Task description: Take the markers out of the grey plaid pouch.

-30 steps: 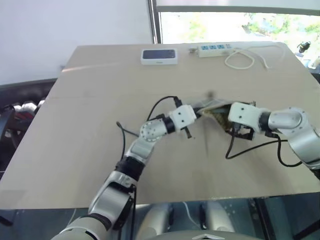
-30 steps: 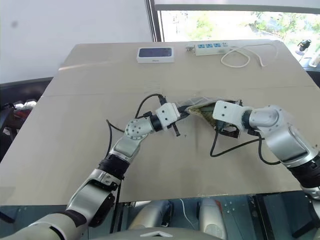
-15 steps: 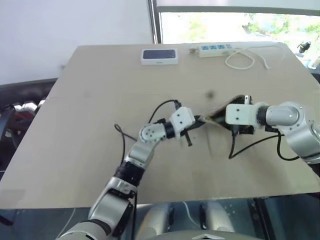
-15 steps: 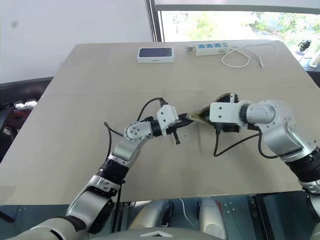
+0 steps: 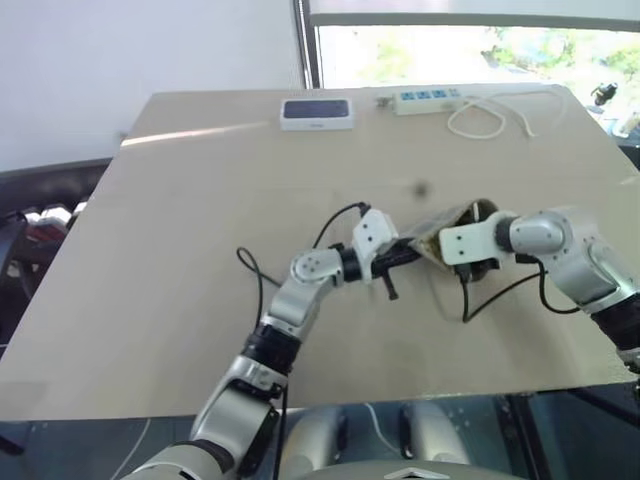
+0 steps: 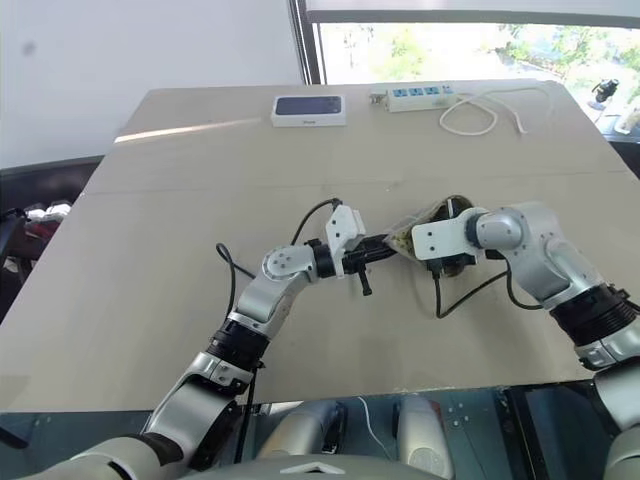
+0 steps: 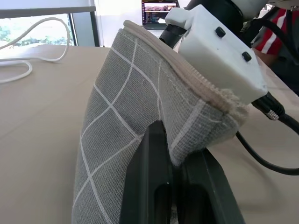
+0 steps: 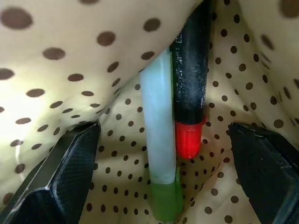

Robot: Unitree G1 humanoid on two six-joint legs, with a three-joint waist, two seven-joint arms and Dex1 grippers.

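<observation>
The grey plaid pouch lies mid-table, its mouth held up. My left gripper points right and is shut on the pouch's lower edge near the zip. My right gripper is open and reaches inside the pouch, against the dotted yellow lining. Between its two fingers lie the markers side by side: the light green highlighter and the red-and-black marker. In the head views only the right gripper's white housing shows at the pouch mouth; the markers are hidden there.
A white-and-dark-blue box sits at the table's far edge. Beside it are a white power strip and its looped cord. Black cables trail from both wrists over the tan table.
My right gripper has rolled and pushed down and forward into the pouch mouth. My left wrist has rolled, turning the pinched pouch edge and shifting slightly to the right.
</observation>
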